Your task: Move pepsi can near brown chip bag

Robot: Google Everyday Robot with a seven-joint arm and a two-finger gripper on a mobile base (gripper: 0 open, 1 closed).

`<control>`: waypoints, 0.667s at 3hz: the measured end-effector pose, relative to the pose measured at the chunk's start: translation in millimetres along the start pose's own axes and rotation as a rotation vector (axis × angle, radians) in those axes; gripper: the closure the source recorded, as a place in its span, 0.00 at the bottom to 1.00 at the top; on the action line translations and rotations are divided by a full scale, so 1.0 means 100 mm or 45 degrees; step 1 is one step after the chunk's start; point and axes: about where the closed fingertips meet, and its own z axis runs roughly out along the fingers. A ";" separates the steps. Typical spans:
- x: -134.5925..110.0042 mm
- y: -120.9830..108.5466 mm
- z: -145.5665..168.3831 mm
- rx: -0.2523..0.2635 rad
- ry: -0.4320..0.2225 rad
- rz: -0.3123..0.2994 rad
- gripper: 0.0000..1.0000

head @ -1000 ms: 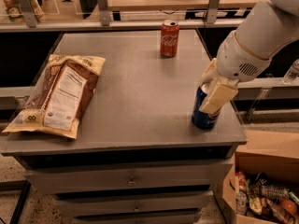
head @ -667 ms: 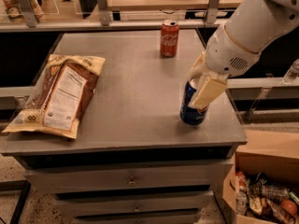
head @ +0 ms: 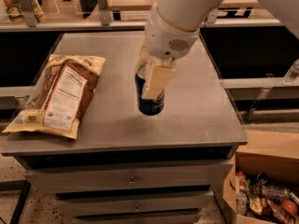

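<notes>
The pepsi can [head: 150, 101], dark blue, is held upright in my gripper [head: 152, 80] near the middle of the grey table [head: 196, 115]. My cream fingers [head: 157, 80] are shut on the can's upper half, and the white arm comes down from the upper right. The can's base is a few centimetres above the table top. The brown chip bag [head: 60, 94] lies flat at the table's left edge, label up, about a can's height to the left of the can. The arm hides the table's back middle.
A cardboard box [head: 266, 181] with snack packets stands on the floor at the lower right. Drawers [head: 131, 181] are under the table top. A counter with railings [head: 70, 17] runs behind the table.
My gripper has carried the pepsi can leftward from the table's right side to near its middle, closer to the chip bag. The arm now covers the red can at the back.
</notes>
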 end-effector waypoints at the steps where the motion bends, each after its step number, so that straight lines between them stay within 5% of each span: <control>1: -0.51 -0.17 0.23 -0.049 0.026 -0.150 1.00; 2: -0.89 -0.34 0.50 -0.110 0.036 -0.266 1.00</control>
